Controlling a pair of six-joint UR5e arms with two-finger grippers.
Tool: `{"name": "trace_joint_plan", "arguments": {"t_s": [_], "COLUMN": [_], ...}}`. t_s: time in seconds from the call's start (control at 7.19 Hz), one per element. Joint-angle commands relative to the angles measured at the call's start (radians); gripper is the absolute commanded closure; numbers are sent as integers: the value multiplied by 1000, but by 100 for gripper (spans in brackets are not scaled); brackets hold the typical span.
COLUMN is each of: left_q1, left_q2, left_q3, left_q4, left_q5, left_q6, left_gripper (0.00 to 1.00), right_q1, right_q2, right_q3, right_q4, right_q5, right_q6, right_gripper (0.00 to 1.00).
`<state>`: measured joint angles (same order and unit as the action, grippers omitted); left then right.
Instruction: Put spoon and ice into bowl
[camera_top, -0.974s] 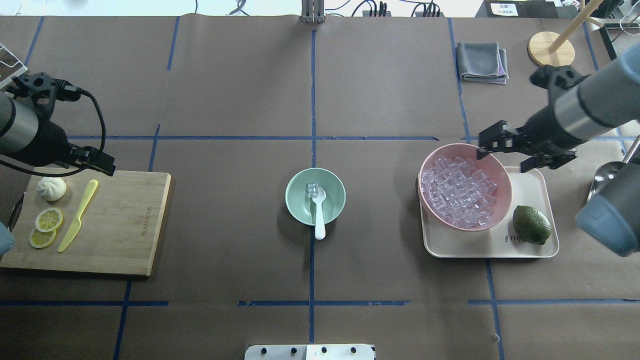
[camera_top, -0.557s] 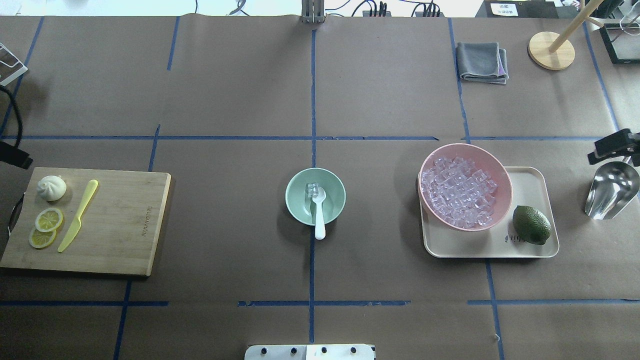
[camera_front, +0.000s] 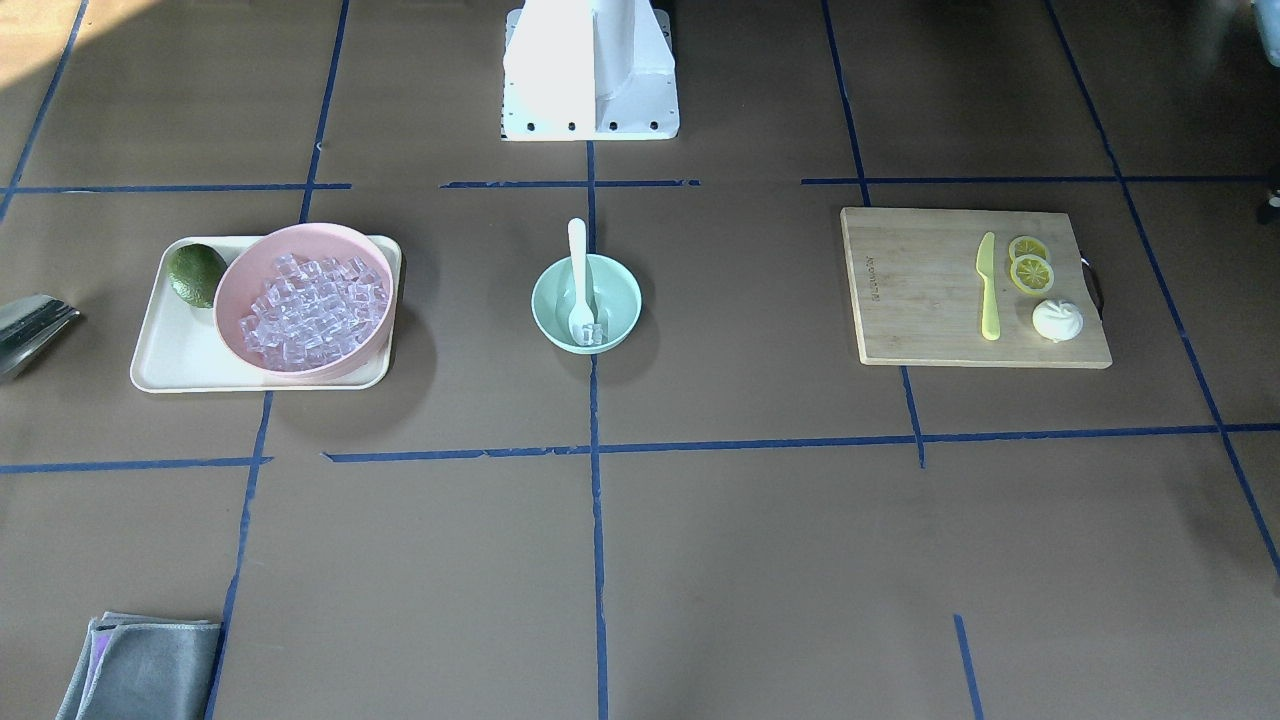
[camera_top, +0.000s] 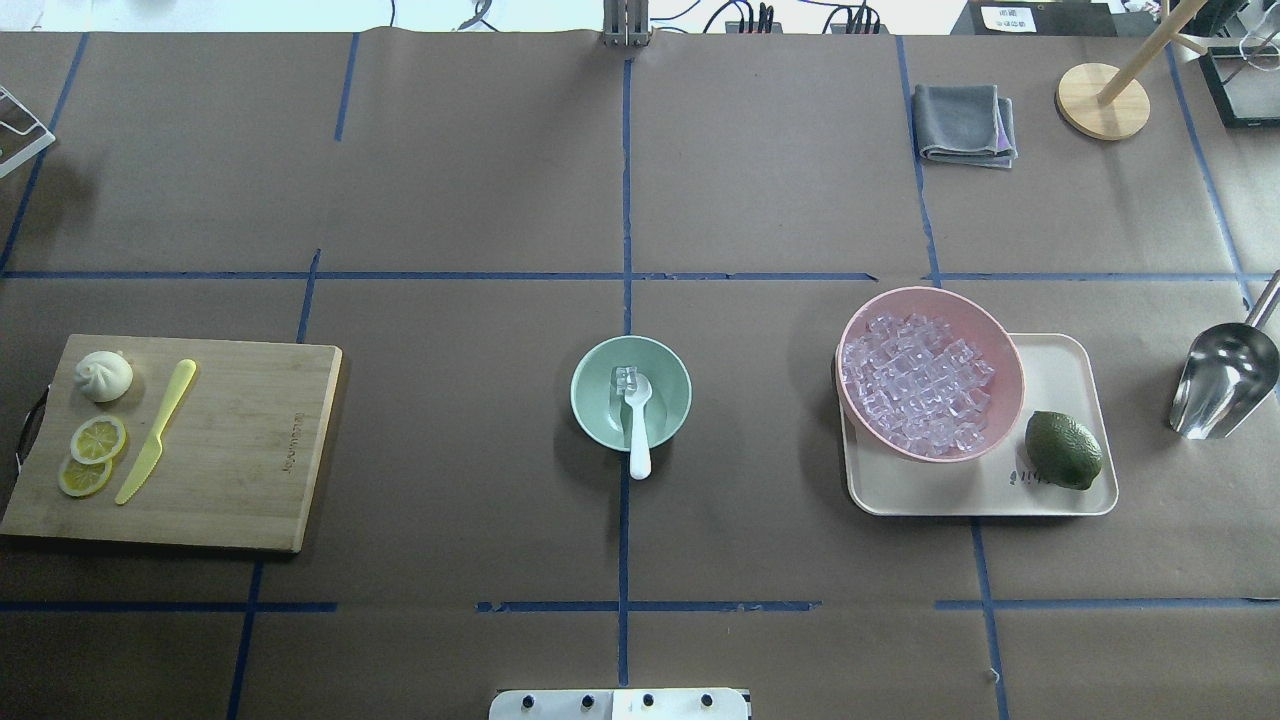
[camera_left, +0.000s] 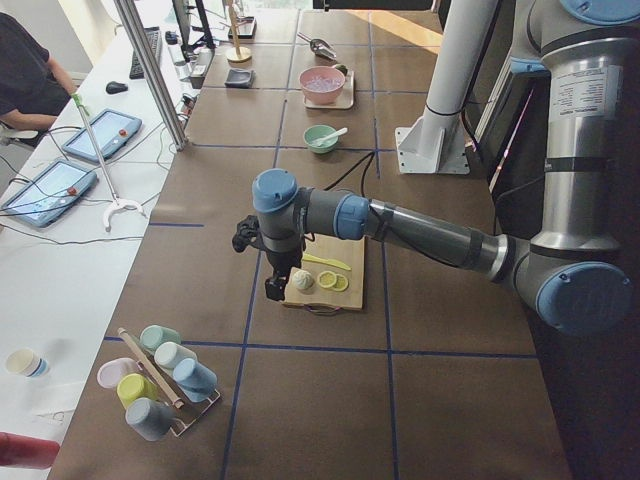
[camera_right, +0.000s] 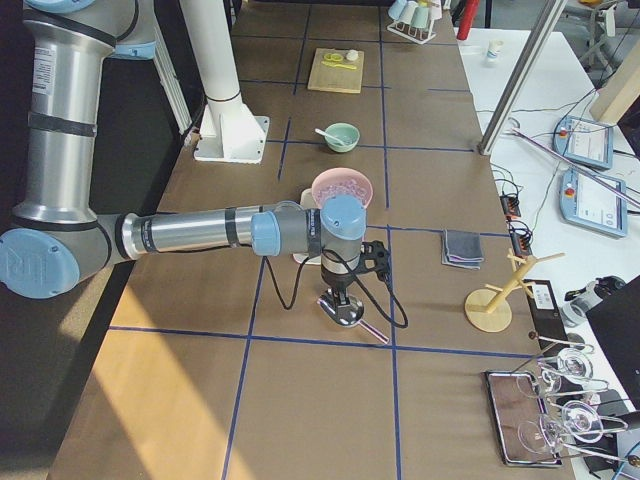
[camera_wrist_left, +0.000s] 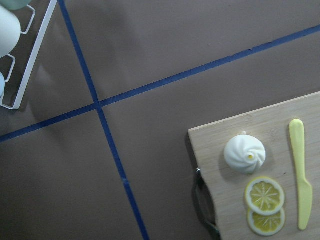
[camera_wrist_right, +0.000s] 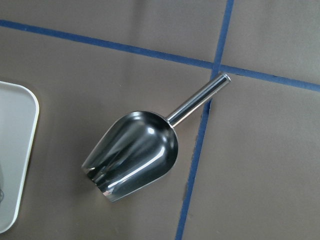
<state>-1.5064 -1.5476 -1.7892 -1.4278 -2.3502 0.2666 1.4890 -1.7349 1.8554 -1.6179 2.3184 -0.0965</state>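
The mint-green bowl (camera_top: 672, 400) stands at the table's middle; it also shows in the front-facing view (camera_front: 620, 298). The white spoon (camera_top: 638, 432) lies in it, scoop down and handle over the near rim. A few clear ice cubes (camera_top: 625, 378) sit in the bowl by the scoop. My left gripper (camera_left: 273, 290) hangs above the cutting board's outer end. My right gripper (camera_right: 340, 298) hangs above the metal scoop. Both show only in the side views, and both are open.
A pink bowl (camera_top: 1012, 372) heaped with ice and a dark green lime (camera_top: 1063, 450) sit on a cream tray (camera_top: 1065, 365) at right. A metal scoop (camera_top: 1225, 380) lies beyond. A cutting board (camera_top: 240, 450) at left bears a yellow-green knife (camera_top: 155, 432), a bun (camera_top: 103, 377) and lemon slices (camera_top: 98, 440).
Both arms have drawn outward and left the overhead view, the left arm to the left, the right arm to the right. The spoon and ice in the bowl have not moved.
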Motion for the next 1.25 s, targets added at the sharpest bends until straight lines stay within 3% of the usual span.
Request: {"name": "trace_joint_plan", "arguments": {"t_s": [0.0,0.28,1.11], "left_q1": [-31,-32,-32], "left_q2": [-28,-17,44], "left_q3": [97,85,60], "left_q4": [9,-6,-11], "left_q5": [-9,-9,-11], "left_q6": [56,-48,-43], "left_gripper": [0,0,0], "right_q1": [17,16,14], "right_q2": [1,-2,8], "right_q3": [-21,-18,-57], "right_q4": [-11,-11,-2], "right_q5": [1,2,-1], "right_q6": [-51,-39,-39], "right_gripper": [1,1,1]}}
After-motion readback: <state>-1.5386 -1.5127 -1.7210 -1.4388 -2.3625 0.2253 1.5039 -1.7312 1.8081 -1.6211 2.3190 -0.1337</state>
